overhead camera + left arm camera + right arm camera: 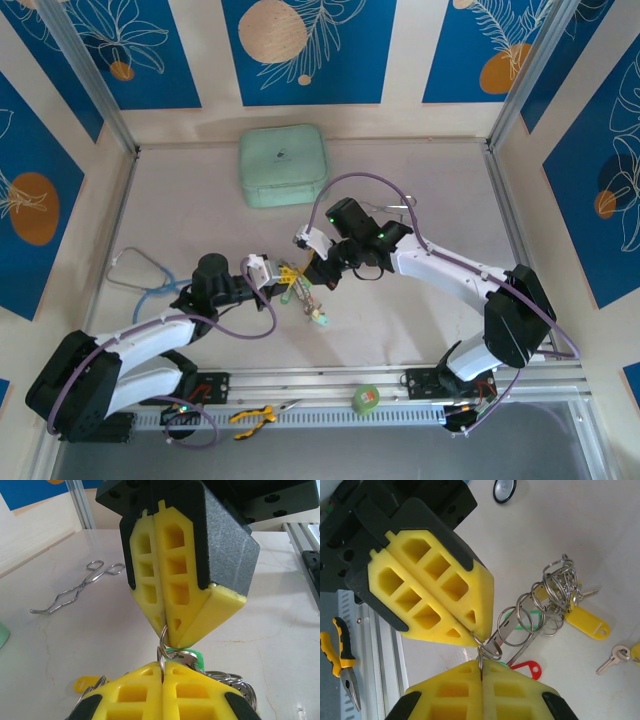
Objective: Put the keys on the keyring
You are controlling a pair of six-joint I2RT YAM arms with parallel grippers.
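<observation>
I see both arms meeting mid tabletop (420, 310). Left gripper (163, 664) and right gripper (481, 664) are tip to tip, each clamped tight on the same small keyring (489, 652) between them. Keys (587, 622) with green, red and yellow tags bunch on linked rings trailing off it. One loose key (614, 658) lies apart.

Wall panels (310, 50) are deep blue with white line-drawn leaves and orange discs. The table (420, 330) is pale cream, faintly marbled. At twelve o'clock is a mint-green case (283, 165); at six, yellow-and-black pliers (250, 415). The left gripper (163, 667) and right gripper (481, 665) are bright yellow in black housings. The keyring (487, 647) and keys (612, 659) are silvery; the tags are green (506, 615), yellow (587, 622) and red (527, 669).
</observation>
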